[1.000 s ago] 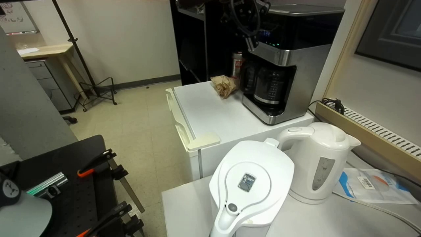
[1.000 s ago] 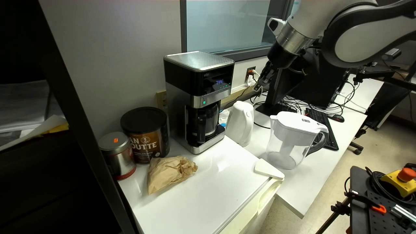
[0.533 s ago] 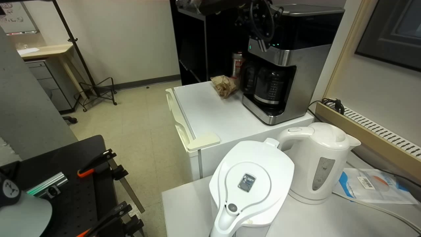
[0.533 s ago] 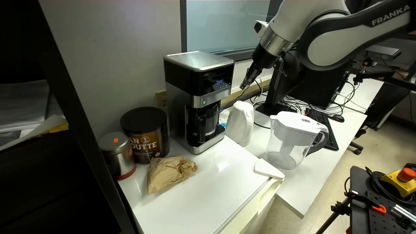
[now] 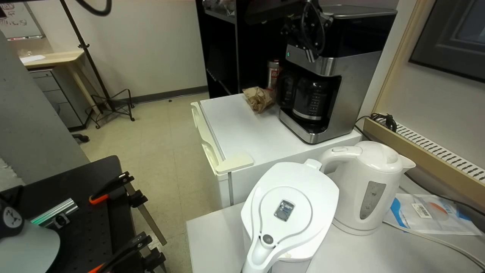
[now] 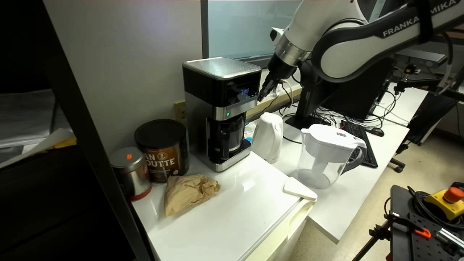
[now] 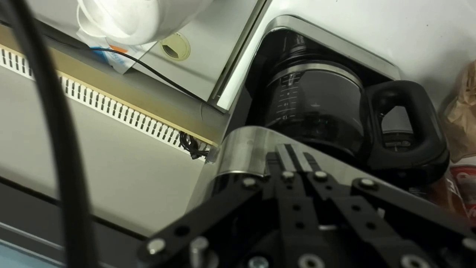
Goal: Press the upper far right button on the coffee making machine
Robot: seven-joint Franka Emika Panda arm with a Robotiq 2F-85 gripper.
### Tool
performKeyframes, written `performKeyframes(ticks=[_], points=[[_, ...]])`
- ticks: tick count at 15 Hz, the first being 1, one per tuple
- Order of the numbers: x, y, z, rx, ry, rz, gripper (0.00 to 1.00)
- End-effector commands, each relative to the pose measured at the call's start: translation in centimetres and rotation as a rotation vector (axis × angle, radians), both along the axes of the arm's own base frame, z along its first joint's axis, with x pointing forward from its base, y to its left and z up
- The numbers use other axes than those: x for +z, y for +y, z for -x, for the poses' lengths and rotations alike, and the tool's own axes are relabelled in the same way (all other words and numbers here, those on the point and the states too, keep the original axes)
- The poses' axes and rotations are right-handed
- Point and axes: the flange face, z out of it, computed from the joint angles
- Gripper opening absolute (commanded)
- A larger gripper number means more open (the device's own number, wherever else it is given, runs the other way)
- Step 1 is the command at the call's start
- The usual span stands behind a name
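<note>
The coffee making machine (image 5: pixel 360 87) stands on a white fridge top. It has a black top, a silver front band and a dark glass carafe (image 6: pixel 237 136). In an exterior view its blue display (image 6: pixel 245 91) and small lit buttons (image 6: pixel 252 96) show on the upper front. My gripper (image 6: pixel 260 98) is shut, with nothing held, at the right end of that front, close to the panel; I cannot tell whether it touches. In the wrist view the fingertips (image 7: pixel 293 158) lie over the silver band (image 7: pixel 241 149); the button panel is hidden behind the gripper.
A white kettle (image 5: pixel 373 185) and a white-lidded water jug (image 6: pixel 319 156) stand on the desk beside the machine. A brown paper bag (image 6: pixel 190 192) and coffee tins (image 6: pixel 161 148) are on the machine's other side. A monitor (image 6: pixel 308 98) stands behind the arm.
My shut gripper has moved toward the right end of the machine's front and somewhat lower, and is now close to it. The machine, kettle and jug have not moved.
</note>
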Motion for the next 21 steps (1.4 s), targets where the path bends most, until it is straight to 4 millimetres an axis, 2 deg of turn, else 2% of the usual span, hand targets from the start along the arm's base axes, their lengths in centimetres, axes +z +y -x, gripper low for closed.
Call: performKeyframes(ticks=[1,7,9,13,21], points=[[-0.4,0.7,-1.7,-0.003,-0.018,0.006,0.0],[-0.5,0.9,-1.6,0.002,-0.021,0.008,0.0],[-0.6,1.0,-0.8,0.02,-0.007,0.015,0.0],[-1.4,2.2,2.4,0.127,0.049,0.13,0.0],[-2.4,6.8,10.8,0.473,0.065,0.441,0.0]])
